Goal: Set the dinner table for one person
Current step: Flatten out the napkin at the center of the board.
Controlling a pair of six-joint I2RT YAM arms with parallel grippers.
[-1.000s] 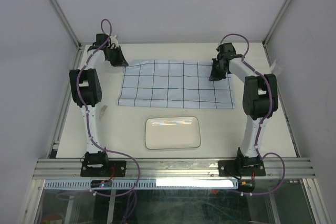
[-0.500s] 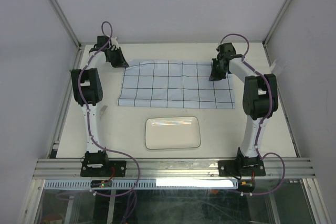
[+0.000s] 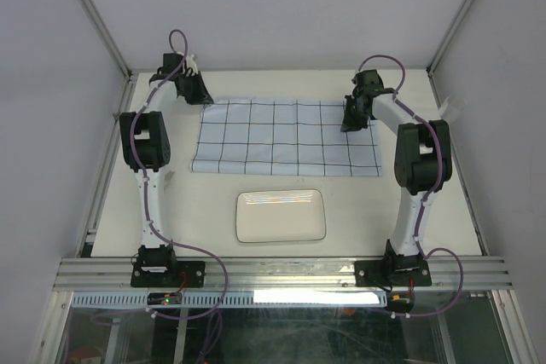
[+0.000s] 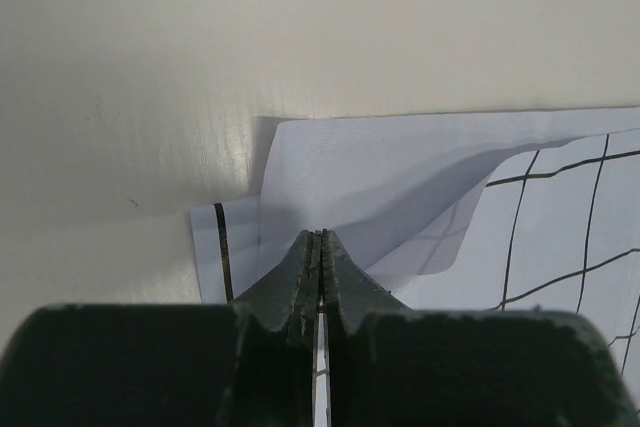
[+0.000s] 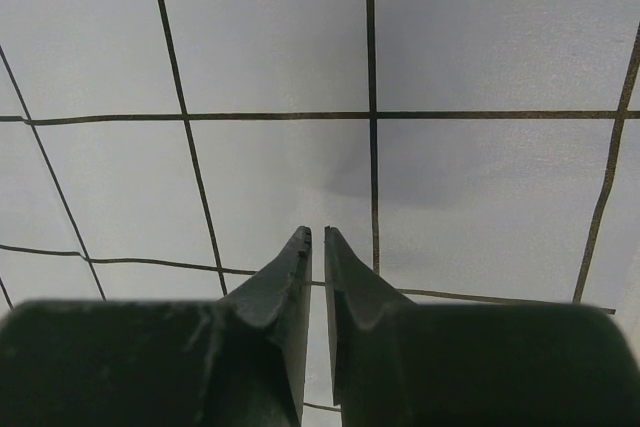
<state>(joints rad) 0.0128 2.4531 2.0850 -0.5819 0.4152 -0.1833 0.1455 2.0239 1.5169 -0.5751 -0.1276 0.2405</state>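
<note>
A pale-blue cloth (image 3: pixel 286 135) with dark grid lines lies spread across the far half of the dinner table (image 3: pixel 196 202). My left gripper (image 3: pixel 202 98) is at the cloth's far left corner and is shut on it. In the left wrist view the gripper (image 4: pixel 320 234) pinches the cloth (image 4: pixel 400 177), whose corner is lifted and folded over the cream tabletop (image 4: pixel 200 47). My right gripper (image 3: pixel 348 123) hovers over the cloth's far right part. Its tips (image 5: pixel 317 232) stand a narrow slit apart over flat cloth (image 5: pixel 270 47), with nothing between them.
A white rectangular plate (image 3: pixel 281 216) sits on the table nearer to me than the cloth, between the two arms. Aluminium rails (image 3: pixel 281 272) run along the near edge, and grey walls enclose the table on three sides.
My left arm has shifted slightly away and to the right, drawing the cloth's far left corner with it. The right arm has not moved.
</note>
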